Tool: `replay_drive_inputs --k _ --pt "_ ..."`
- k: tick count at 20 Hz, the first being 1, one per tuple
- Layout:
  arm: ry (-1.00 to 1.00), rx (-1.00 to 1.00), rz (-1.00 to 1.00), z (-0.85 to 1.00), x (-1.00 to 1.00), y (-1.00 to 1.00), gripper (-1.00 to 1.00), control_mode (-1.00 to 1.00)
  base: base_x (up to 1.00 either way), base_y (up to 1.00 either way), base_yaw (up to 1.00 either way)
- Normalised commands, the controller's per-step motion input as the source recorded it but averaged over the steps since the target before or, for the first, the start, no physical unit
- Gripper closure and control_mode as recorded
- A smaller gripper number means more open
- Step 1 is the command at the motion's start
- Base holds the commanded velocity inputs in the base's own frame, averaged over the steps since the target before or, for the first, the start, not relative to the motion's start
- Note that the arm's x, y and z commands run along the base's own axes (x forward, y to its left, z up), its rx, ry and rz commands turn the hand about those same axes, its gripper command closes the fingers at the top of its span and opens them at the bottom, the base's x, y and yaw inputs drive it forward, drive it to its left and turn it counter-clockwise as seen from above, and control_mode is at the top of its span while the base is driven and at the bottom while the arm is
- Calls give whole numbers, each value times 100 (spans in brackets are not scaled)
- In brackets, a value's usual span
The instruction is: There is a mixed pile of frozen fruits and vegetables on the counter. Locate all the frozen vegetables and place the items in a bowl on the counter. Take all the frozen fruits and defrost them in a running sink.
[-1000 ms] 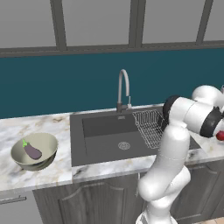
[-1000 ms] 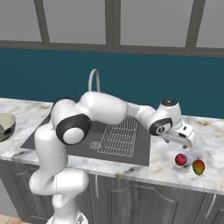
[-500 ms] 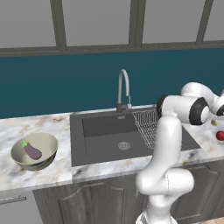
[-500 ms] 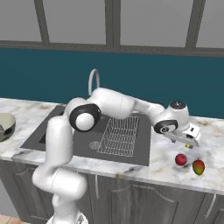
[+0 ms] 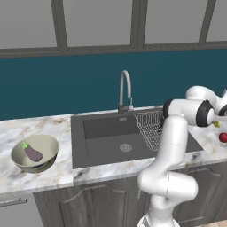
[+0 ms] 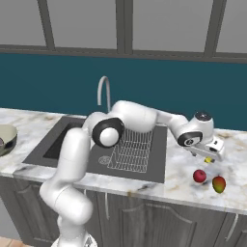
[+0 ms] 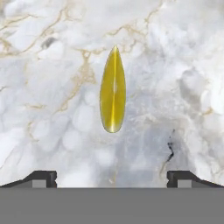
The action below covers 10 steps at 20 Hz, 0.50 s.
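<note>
A slim yellow-orange vegetable piece lies on the white marble counter, centred between and just ahead of my fingertips. My gripper is open and holds nothing; from the right base view the gripper hovers just above that piece. In front of it lie the glossy red fruit and the orange-red fruit. At the far left of the counter the purple eggplant rests inside the beige-green bowl. The dark sink sits between them.
The wire dish rack fills the sink's right half, and the chrome faucet rises behind the basin. My arm stretches over the rack to the right-hand counter. The red fruit lies near the right edge of the left base view.
My arm has reached farther right and the hand has come down over the counter, ending above the yellow piece. The fruits, bowl and eggplant stayed put.
</note>
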Motion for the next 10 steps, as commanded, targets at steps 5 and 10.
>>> replay_drive_inputs --k 5,10 --pt "0 0 0 -35 36 0 -100 -100 0 0 0" --pt "0 0 0 -23 44 0 -100 -100 0 0 0"
